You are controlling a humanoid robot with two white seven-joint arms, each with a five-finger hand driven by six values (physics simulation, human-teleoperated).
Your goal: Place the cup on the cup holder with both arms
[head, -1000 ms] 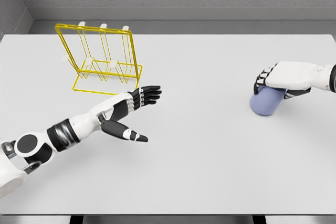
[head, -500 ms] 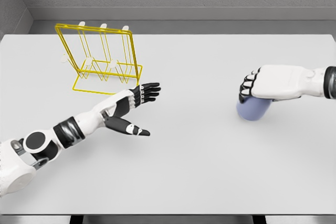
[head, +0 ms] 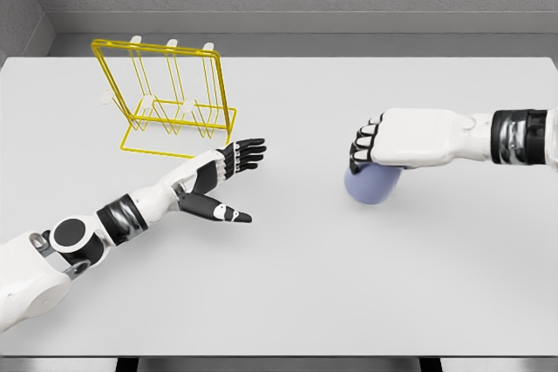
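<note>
A pale blue cup (head: pixel 371 186) hangs in my right hand (head: pixel 373 147), whose fingers are curled over its top, right of the table's middle. My left hand (head: pixel 230 179) lies open, fingers stretched toward the right and thumb spread below them, a good way left of the cup. The yellow wire cup holder (head: pixel 170 98) with white-tipped pegs stands at the far left, just behind the left hand.
The white table (head: pixel 288 285) spreads under everything, with a grey wall behind its far edge. Nothing else stands on it.
My right hand has carried the cup leftward, from near the right edge toward the table's middle. The left hand has barely shifted.
</note>
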